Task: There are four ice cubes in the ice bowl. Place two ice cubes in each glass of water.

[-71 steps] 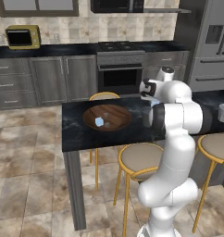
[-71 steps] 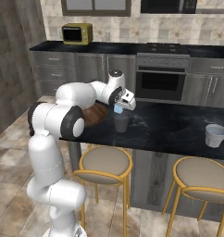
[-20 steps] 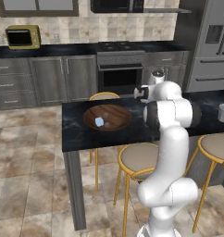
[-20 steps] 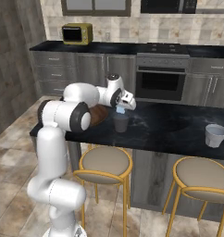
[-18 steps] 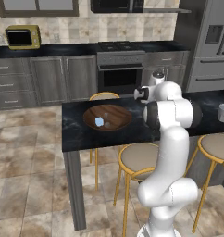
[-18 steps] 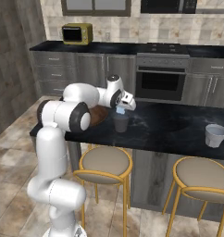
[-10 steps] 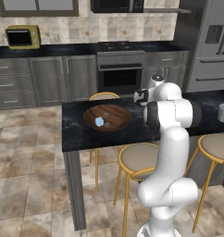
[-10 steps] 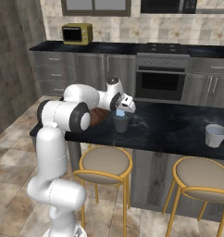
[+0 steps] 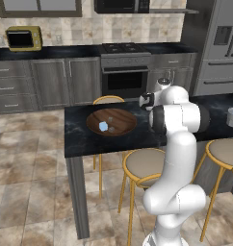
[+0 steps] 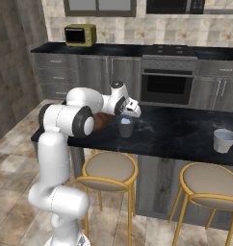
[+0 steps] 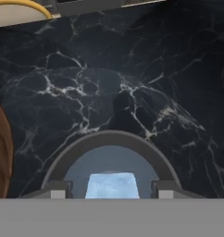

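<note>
Ice bowl (image 9: 111, 121): I saw it lying at the left end of the black marble counter (image 9: 89, 139), with one ice cube (image 9: 103, 126) resting on its wooden floor; I could not make out any others in it.
Near glass (image 10: 125, 127): it stood on the counter just right of the bowl, directly under the hand; from the hand camera its rim (image 11: 109, 139) curved around a pale blue ice cube (image 11: 111, 185) lying inside.
Gripper (image 10: 132, 112): I had it hovering just above the near glass, pointing down; the finger tips (image 11: 56, 189) stood apart on either side of the cube without touching it, so the jaws looked spread and empty.
Far glass (image 10: 224, 140): it sat well apart toward the right end of the counter, upright; I could not tell what was inside.
Stools (image 10: 110, 172): two round-seated ones stood under the counter's front edge.
</note>
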Controlling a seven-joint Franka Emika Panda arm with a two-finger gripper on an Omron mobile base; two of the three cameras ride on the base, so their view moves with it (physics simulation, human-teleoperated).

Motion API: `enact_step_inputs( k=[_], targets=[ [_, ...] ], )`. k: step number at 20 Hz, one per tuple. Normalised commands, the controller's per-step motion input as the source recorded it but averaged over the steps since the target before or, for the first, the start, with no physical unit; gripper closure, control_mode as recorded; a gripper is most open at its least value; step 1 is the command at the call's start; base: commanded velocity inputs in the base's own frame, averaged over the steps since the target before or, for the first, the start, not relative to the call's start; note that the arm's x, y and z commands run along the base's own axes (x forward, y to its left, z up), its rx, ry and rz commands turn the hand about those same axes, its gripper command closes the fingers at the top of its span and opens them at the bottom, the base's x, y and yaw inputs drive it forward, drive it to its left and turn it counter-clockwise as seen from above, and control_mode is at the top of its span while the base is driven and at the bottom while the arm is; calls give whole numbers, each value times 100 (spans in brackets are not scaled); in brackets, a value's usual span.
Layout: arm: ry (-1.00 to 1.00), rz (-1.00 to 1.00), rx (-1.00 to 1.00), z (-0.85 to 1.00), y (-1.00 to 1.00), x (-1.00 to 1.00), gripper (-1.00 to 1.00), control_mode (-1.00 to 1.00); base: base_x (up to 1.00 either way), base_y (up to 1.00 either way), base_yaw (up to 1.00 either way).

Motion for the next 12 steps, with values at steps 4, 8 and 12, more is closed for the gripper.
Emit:
enact_step_inputs(
  k=[4, 8, 12],
  targets=[
    [0, 0, 0, 0, 0, 1, -100, -100, 0, 0, 0],
    [-6, 1, 0, 24, 9, -6, -100, -100, 0, 0, 0],
    [-14, 15, -1, 19, 98, -72, -100, -100, 0, 0, 0]
  ],
)
